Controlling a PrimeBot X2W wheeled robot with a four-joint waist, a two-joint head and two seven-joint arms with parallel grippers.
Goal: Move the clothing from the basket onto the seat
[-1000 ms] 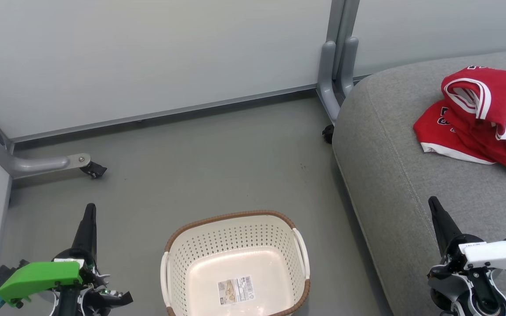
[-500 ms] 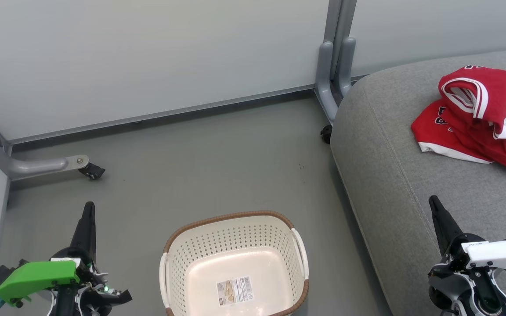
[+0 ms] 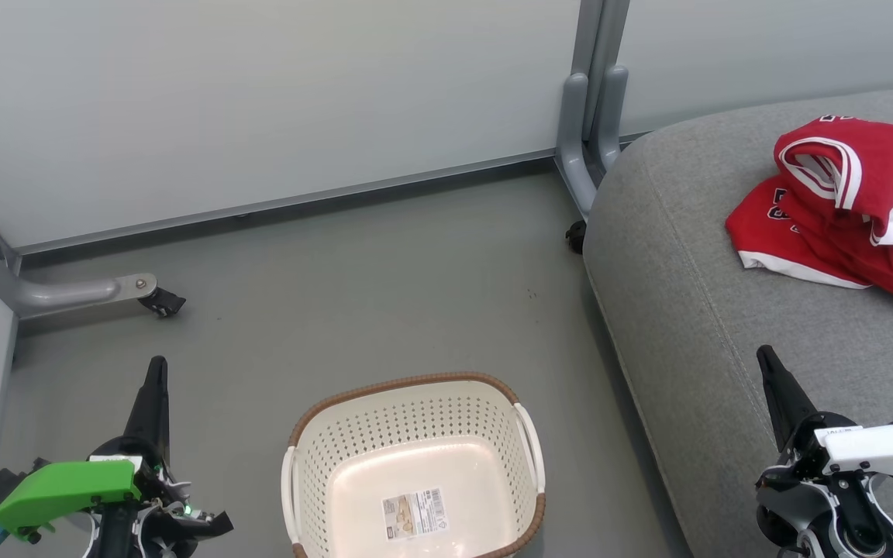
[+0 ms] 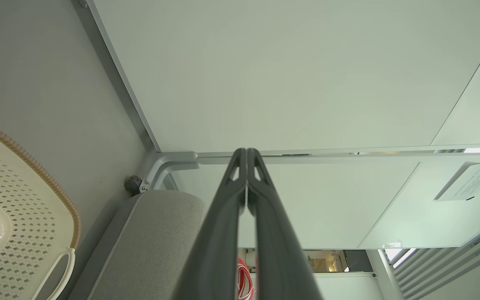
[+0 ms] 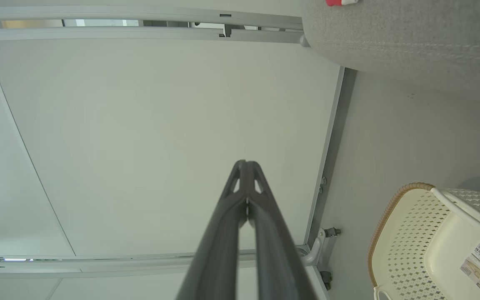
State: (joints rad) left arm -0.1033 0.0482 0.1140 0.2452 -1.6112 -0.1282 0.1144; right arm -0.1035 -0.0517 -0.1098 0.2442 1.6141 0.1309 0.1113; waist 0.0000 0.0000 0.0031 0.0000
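Well, the basket point(image 3: 409, 381) stands on the grey floor point(image 3: 384, 271) right in front of me, its bare bottom showing a label point(image 3: 415, 513). My left pincer point(image 3: 156, 366) hangs to the left of the basket, above the floor, its two dark fingers pressed together; my left wrist camera shows them meeting at the tips. My right pincer point(image 3: 763, 353) hangs to the right of the basket, over the near part of the seat point(image 3: 710, 333), and its fingers are pressed together as well, tips touching in the right wrist view. The clothing point(image 3: 834, 217) lies on the seat, well to the right of the basket and farther from me than it: a red heap, with a piece trimmed in white and dark stripes on top and a flatter red piece with a white hem under it. Neither pincer touches it. The seat's rounded corner sits just right of the basket, a strip of floor between them. Beyond the basket a pale wall panel point(image 3: 260, 101) meets the floor, and far to its left a grey metal foot point(image 3: 67, 293) with a small black wheel rests there.
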